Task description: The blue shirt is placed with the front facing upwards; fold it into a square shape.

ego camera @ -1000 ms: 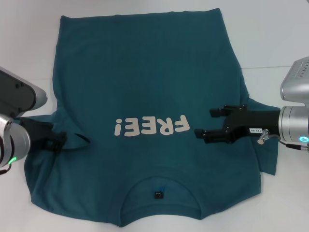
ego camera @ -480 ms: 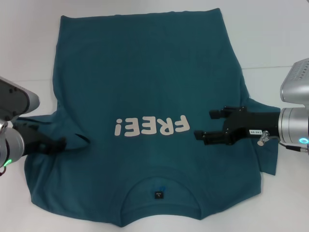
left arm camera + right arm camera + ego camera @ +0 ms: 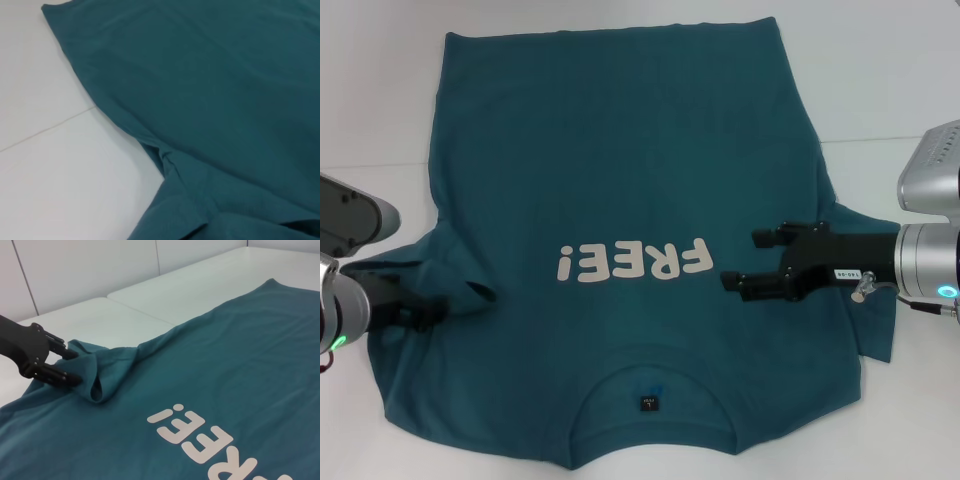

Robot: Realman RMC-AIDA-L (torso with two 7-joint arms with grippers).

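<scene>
The blue shirt (image 3: 620, 170) lies spread flat on the white table, collar and dark neck label (image 3: 646, 403) nearest me, with the cream "FREE!" lettering (image 3: 633, 262) facing up. My left gripper (image 3: 432, 305) is at the shirt's left sleeve, open at a bunched fold of it. In the right wrist view that gripper (image 3: 76, 368) is open at the raised sleeve fabric of the shirt (image 3: 240, 365). My right gripper (image 3: 745, 260) hovers open over the shirt's right side, just beside the lettering. The left wrist view holds only the shirt (image 3: 225, 90) and the table.
The white table (image 3: 880, 90) surrounds the shirt, with a thin seam (image 3: 890, 140) running across it on the right. The shirt's right sleeve (image 3: 875, 330) lies under my right arm.
My left gripper has drawn back to the left and slightly toward me, letting go of the sleeve fold. The right gripper has barely shifted.
</scene>
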